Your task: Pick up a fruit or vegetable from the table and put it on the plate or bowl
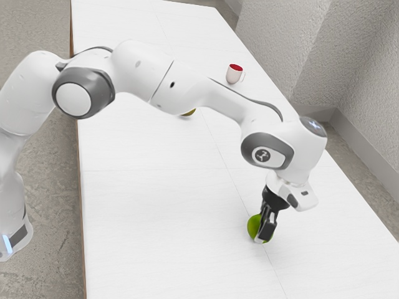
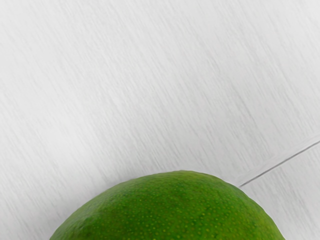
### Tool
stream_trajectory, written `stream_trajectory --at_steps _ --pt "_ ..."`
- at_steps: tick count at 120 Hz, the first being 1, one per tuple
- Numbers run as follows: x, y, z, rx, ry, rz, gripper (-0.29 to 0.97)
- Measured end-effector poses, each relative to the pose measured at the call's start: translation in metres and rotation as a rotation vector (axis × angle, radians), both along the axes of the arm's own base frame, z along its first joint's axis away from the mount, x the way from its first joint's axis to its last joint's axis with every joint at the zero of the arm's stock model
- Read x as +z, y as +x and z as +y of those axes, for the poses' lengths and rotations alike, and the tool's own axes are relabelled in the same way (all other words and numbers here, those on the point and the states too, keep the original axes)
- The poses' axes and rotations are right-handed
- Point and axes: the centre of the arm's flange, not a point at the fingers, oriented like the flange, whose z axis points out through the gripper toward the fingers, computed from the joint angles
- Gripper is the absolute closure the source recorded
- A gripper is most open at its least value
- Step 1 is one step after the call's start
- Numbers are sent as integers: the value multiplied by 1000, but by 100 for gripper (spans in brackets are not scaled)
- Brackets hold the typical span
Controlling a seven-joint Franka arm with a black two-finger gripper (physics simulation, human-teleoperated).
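While the jaws are pinching the lime (image 1: 254, 227), it is resting on the table (image 1: 156, 205) well apart from the mug (image 1: 235, 73); lifting and placing are remaining, I'd judge.

Lighting: bright, even and diffuse, falling from overhead.
Table (image 1: 156, 205): white top close to washed out across the centre of the frame, grain faint.
Arm (image 1: 206, 93): soft grey shading under the white shells, upper left to centre right; highlights matte.
Lime (image 1: 254, 227): underside darkened, lower right.
Wrist view: lime skin evenly lit, dimming toward its rim; tabletop uniformly pale.
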Motion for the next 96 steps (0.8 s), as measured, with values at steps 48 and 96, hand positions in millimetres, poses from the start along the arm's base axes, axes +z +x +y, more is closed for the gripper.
stream_trajectory --at_steps 48,96 --pt "38 -6 -1 0 -9 -58 30" --pt "153 -176 -221 -413 -141 -153 30"
